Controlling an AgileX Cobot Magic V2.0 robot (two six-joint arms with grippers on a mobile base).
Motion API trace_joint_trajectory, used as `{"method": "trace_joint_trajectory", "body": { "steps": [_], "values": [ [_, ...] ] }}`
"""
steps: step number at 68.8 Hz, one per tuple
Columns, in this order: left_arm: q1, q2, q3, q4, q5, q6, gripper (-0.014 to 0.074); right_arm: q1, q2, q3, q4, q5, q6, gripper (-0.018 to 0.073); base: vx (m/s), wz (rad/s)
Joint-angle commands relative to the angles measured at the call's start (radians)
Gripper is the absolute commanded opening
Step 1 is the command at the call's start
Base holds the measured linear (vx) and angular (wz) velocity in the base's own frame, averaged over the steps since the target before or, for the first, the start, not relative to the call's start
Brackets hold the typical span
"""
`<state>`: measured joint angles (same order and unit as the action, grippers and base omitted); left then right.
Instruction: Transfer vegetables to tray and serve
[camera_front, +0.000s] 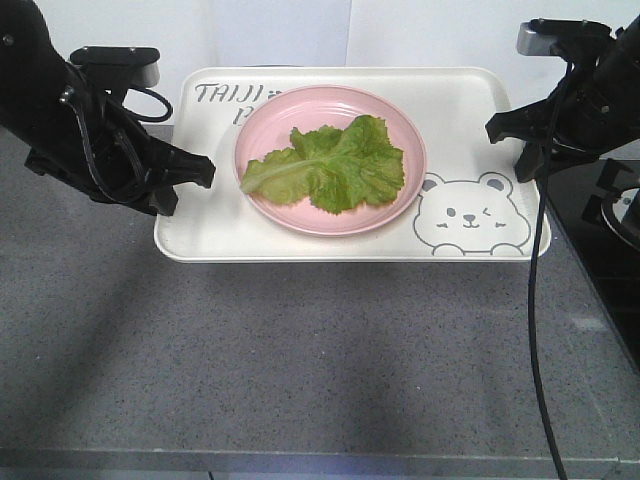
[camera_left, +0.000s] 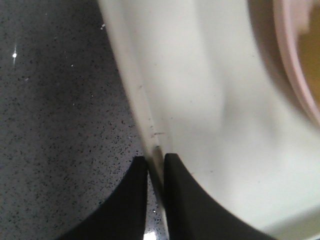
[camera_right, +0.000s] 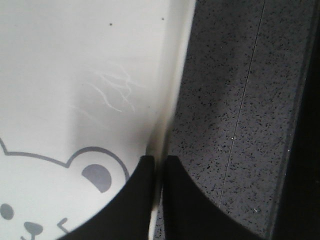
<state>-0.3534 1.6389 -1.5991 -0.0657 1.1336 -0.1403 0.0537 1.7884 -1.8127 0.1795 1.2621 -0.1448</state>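
Left arm: bent in from the left side, left gripper (camera_left: 155, 165) clenched on the left rim of the tray (camera_front: 200, 235), one finger on each side of the rim.
Right arm: reaching in from the right, right gripper (camera_right: 158, 165) clenched on the right rim of the tray, beside the bear's ear.
Writing: grey "TAIJI" readable at the tray's far left corner, remaining letters hidden behind the pink plate (camera_front: 275, 210); winking bear face (camera_front: 468, 215) printed at the near right corner.
Vegetables (camera_front: 330, 165): ruffled bright green lettuce leaves with paler ribs, lying flat in the pink plate, on the tray.
Tray: cream-white, rectangular, rounded corners, held up above the speckled grey worktop (camera_front: 300, 360).
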Motion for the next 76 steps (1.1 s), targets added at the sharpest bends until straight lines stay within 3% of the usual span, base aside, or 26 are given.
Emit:
{"method": "trace_joint_trajectory", "body": {
  "steps": [1, 76],
  "values": [
    [-0.012, -0.050, -0.036, -0.037, -0.069, 0.023, -0.0006, 0.002, -0.056, -0.026, 0.041, 0.021, -0.036, -0.0006, 0.06, -0.01],
    [-0.012, -0.050, -0.036, -0.037, -0.069, 0.023, -0.0006, 0.002, -0.056, -0.026, 0.041, 0.021, -0.036, -0.0006, 0.04, -0.01]
  ]
}}
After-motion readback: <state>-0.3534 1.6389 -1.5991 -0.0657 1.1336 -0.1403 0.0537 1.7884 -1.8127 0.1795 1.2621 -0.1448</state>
